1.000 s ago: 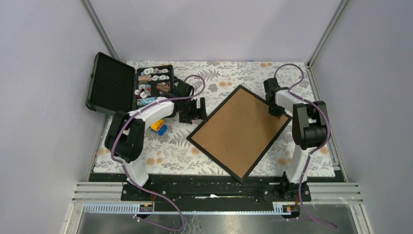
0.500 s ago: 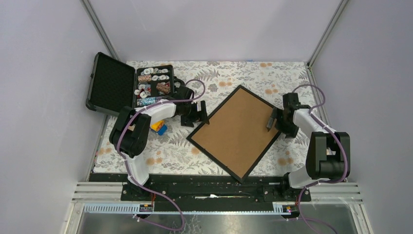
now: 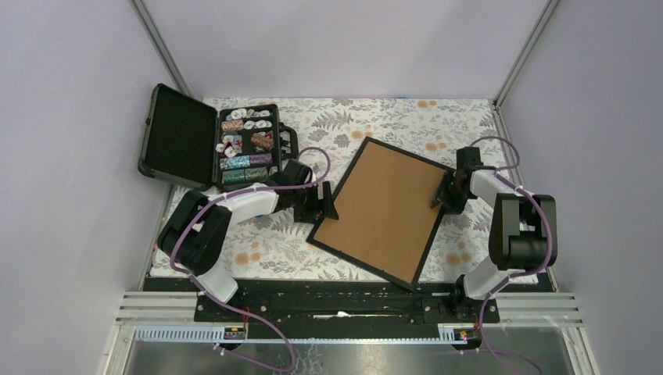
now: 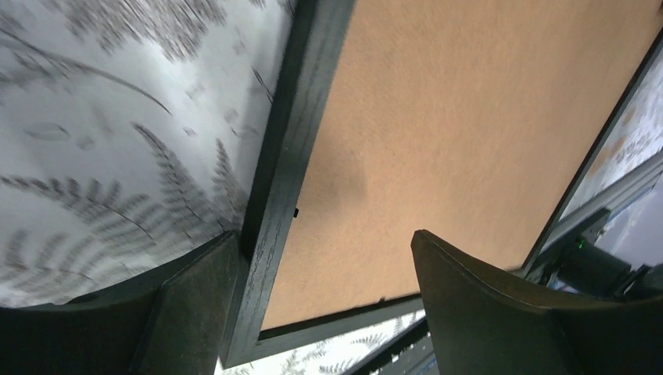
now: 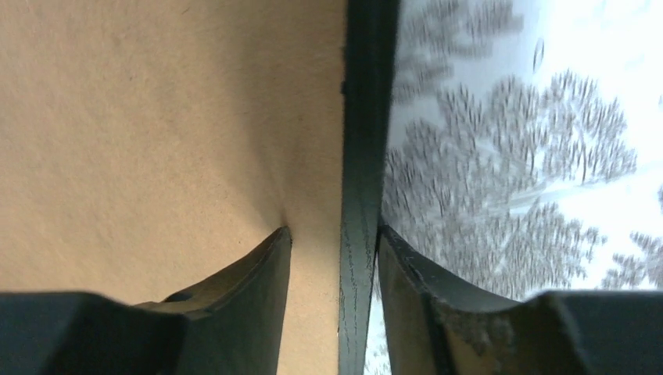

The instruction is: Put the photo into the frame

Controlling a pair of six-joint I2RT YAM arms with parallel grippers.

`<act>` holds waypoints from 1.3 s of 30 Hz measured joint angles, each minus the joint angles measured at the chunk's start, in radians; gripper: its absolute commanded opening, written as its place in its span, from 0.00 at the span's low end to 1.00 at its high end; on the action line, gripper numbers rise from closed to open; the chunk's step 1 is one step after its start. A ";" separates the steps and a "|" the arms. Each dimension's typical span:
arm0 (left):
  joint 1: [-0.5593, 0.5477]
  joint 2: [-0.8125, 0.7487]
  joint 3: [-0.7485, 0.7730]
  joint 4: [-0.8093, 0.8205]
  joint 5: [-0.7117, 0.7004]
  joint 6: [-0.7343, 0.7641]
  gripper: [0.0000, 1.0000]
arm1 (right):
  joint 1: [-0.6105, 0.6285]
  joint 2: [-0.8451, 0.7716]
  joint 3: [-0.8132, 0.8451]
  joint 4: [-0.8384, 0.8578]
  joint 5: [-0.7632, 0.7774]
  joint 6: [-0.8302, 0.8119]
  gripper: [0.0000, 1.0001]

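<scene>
The frame [image 3: 383,211] lies brown back up at table centre on the floral cloth [image 3: 375,117]. The left gripper [image 3: 324,201] is spread wide, straddling its left moulding. The right gripper [image 5: 335,230] is narrowly parted astride the right moulding, outer finger touching it

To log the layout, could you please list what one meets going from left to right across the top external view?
black case → left gripper → frame → right gripper
</scene>
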 measured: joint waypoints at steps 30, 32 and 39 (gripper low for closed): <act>-0.039 0.125 0.241 -0.420 -0.192 0.151 0.41 | 0.007 0.124 0.113 0.116 -0.016 -0.031 0.38; -0.040 0.126 0.241 -0.420 -0.192 0.151 0.41 | 0.007 0.124 0.113 0.116 -0.016 -0.031 0.38; -0.053 0.129 0.246 -0.422 -0.199 0.151 0.39 | 0.007 0.124 0.112 0.118 -0.016 -0.034 0.38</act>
